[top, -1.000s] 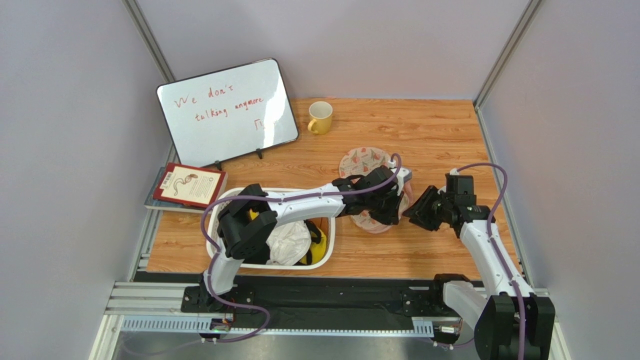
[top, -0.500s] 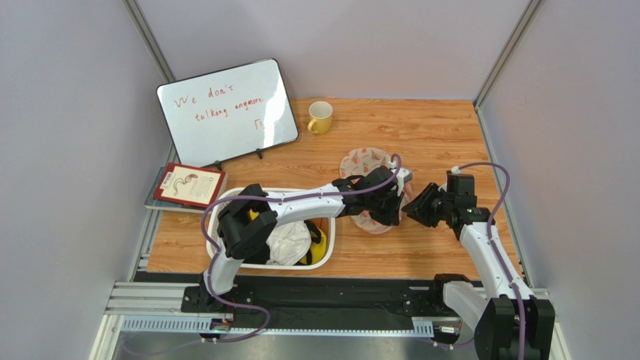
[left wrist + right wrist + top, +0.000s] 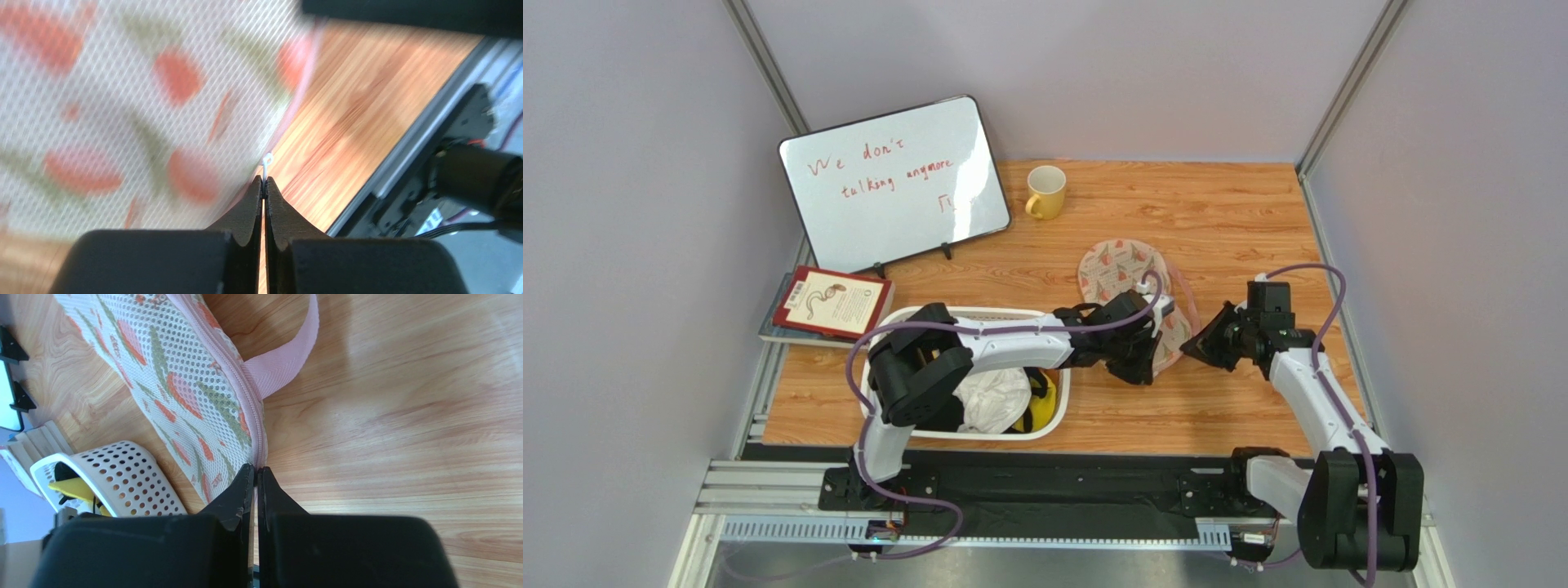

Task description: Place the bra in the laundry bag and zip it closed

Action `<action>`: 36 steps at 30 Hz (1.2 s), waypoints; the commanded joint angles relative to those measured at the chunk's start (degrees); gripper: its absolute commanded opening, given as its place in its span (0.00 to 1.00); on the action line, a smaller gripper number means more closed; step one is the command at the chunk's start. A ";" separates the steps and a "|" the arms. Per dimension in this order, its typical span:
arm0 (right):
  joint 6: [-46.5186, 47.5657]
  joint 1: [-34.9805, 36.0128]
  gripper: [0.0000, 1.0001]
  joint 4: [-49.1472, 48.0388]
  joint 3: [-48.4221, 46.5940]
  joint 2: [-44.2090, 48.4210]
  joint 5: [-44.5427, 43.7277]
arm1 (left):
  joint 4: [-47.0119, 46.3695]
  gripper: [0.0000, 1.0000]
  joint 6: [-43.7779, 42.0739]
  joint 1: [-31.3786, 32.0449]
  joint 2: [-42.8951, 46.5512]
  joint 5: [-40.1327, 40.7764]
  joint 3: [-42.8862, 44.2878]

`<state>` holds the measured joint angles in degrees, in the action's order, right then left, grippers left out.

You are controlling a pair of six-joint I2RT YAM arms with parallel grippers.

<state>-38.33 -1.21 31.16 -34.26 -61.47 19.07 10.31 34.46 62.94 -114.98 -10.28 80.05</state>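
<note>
The laundry bag [image 3: 1122, 270], cream mesh with pink-and-green print, lies on the wooden table right of centre. My left gripper [image 3: 1140, 357] sits at its near edge, shut on a small white zip pull [image 3: 266, 163]; the bag's mesh [image 3: 123, 92] fills the left wrist view. From the right, my right gripper [image 3: 1196, 347] is shut on the bag's pink zip edging [image 3: 258, 454] at its near end. The bag [image 3: 178, 386] and its pink loop [image 3: 288, 355] show in the right wrist view. The bra shows in no view.
A white slotted basket [image 3: 965, 434] with a white cloth [image 3: 995, 395] and a yellow garment [image 3: 1044, 398] stands at the near left, under the left arm. A whiteboard [image 3: 891, 184], a yellow mug [image 3: 1046, 191] and a red book [image 3: 830, 303] stand further back and left.
My right gripper has moved a little left onto the bag's edge and shut on it. The left gripper has drawn toward the near left, and more of the bag shows behind it.
</note>
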 commanded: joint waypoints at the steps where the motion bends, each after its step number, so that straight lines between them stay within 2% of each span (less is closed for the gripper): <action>1: 3.78 -2.74 0.00 -1.36 -3.35 -1.72 -0.88 | -0.11 0.00 -0.18 -0.71 7.39 2.98 -6.73; 7: 6.16 -4.50 0.00 -1.19 -5.64 -5.14 -1.14 | 2.17 0.00 -1.85 -0.97 10.47 4.40 -8.86; 10: 8.35 -0.39 0.00 0.74 -9.06 -6.90 -1.49 | 1.74 0.00 -1.41 -0.89 9.25 2.21 -6.24; 11: 8.36 0.41 0.04 1.44 -9.68 -6.99 -2.10 | 1.56 0.00 -1.15 -0.89 8.55 1.68 -5.44; 13: 8.09 0.95 0.25 1.98 -9.77 -6.73 -1.50 | 0.42 0.00 -0.36 -0.89 6.97 0.45 -2.81; 14: 8.18 0.95 0.40 2.50 -9.60 -6.12 -1.84 | 0.24 0.00 -0.27 -0.89 6.53 0.44 -1.75; 17: 8.62 0.95 0.55 5.48 -8.63 -3.76 -2.98 | 1.81 0.00 -0.79 -0.97 4.24 0.09 3.26; 20: 7.39 0.95 0.58 5.93 -6.26 0.45 -0.89 | 3.14 0.00 -1.41 -0.89 2.39 -0.26 7.13; 24: 1.61 0.95 0.57 1.90 -1.43 5.48 2.90 | 3.58 0.00 -1.59 -0.89 1.42 -1.23 8.63; 27: -0.95 0.95 0.53 -0.66 0.95 6.72 2.99 | 3.49 0.00 -1.15 -0.89 1.77 -1.14 7.67; 28: -1.31 0.95 0.46 -1.18 1.39 6.46 2.73 | 3.32 0.00 -1.15 -0.89 2.04 -1.06 7.32; 32: -1.93 0.95 0.29 -1.62 1.39 5.40 0.89 | 2.79 0.00 -0.97 -0.89 3.44 -0.44 5.21; 34: -1.40 0.95 0.14 -1.71 0.95 3.83 0.71 | 2.79 0.00 -0.97 -0.89 4.06 0.52 3.45; 36: -0.53 0.95 0.05 -1.71 -0.28 2.24 1.40 | 2.96 0.00 -1.06 -0.89 5.20 2.62 0.48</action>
<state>-39.13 -0.43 31.99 -32.91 -56.97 20.32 13.78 34.11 62.11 -112.95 -10.37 84.44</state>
